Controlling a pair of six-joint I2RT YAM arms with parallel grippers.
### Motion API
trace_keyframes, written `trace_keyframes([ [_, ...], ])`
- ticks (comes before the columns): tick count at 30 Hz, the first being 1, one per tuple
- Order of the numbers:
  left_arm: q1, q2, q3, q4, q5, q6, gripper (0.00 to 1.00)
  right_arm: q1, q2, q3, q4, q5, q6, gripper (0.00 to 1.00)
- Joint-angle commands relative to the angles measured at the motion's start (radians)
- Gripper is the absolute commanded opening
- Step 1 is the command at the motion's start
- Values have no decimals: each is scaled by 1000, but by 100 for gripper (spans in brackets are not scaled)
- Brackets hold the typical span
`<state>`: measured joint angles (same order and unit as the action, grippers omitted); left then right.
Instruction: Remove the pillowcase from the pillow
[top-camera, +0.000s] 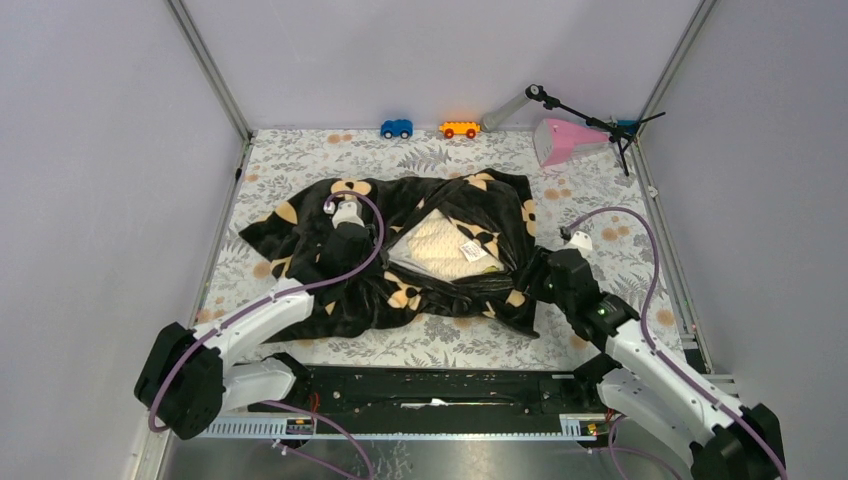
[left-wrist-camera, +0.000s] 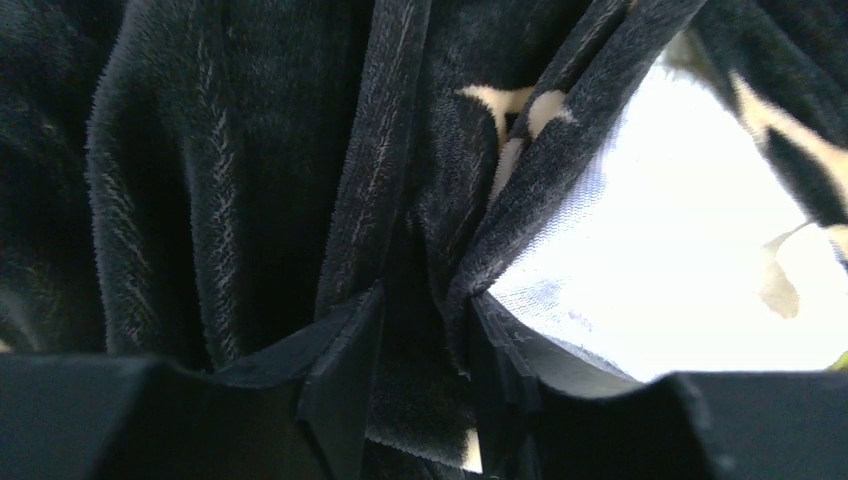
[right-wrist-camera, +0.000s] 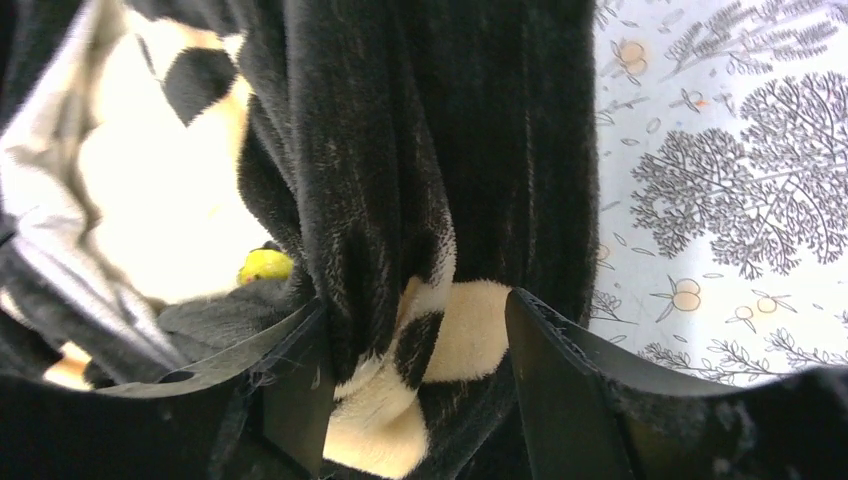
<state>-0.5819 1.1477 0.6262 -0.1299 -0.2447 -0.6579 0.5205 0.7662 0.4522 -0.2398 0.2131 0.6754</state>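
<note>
The pillowcase (top-camera: 440, 200) lies rumpled across the middle of the leaf-printed desk (top-camera: 300, 165), and through a gap at its centre I can see the cream pillow (top-camera: 440, 245) and its white tag inside. My left gripper (left-wrist-camera: 420, 400) is over the cover's left half, jaws opening on a fold of black plush beside that opening. My right gripper (right-wrist-camera: 415, 400) is at the cover's near right edge, jaws opening on a thick bunch of it.

pale lilac walls (top-camera: 420, 55), leaf-print floor sheet (top-camera: 300, 160), even light
</note>
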Motion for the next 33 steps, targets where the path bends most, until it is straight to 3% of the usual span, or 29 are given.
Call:
trace_keyframes([
  [1, 4, -98, -11, -11, -19, 67, 45, -10, -103, 17, 38, -62, -77, 69],
  [5, -70, -199, -23, 85, 87, 110, 53, -10, -97, 105, 3, -59, -123, 77],
  [10, -204, -163, 87, 85, 103, 157, 56, -10, 62, 267, -7, -178, -174, 88],
  [14, -267, -90, 187, 79, 84, 195, 56, -8, 236, 374, -3, -239, -183, 89],
  [20, -291, 64, 311, 92, 197, 239, 55, -8, 359, 332, -32, -108, -165, 88],
  [22, -296, 158, 348, 92, 238, 242, 52, -8, 341, 273, -25, -48, -139, 80],
  [26, -320, 296, 397, 126, 312, 259, 44, -9, 260, 163, 3, -4, -117, 54],
  [31, -344, 450, 472, 111, 294, 270, 55, -8, 211, 121, 7, -22, -112, 20],
  [33, -354, 506, 517, 72, 285, 279, 58, -8, 199, 113, 14, -31, -108, 17],
])
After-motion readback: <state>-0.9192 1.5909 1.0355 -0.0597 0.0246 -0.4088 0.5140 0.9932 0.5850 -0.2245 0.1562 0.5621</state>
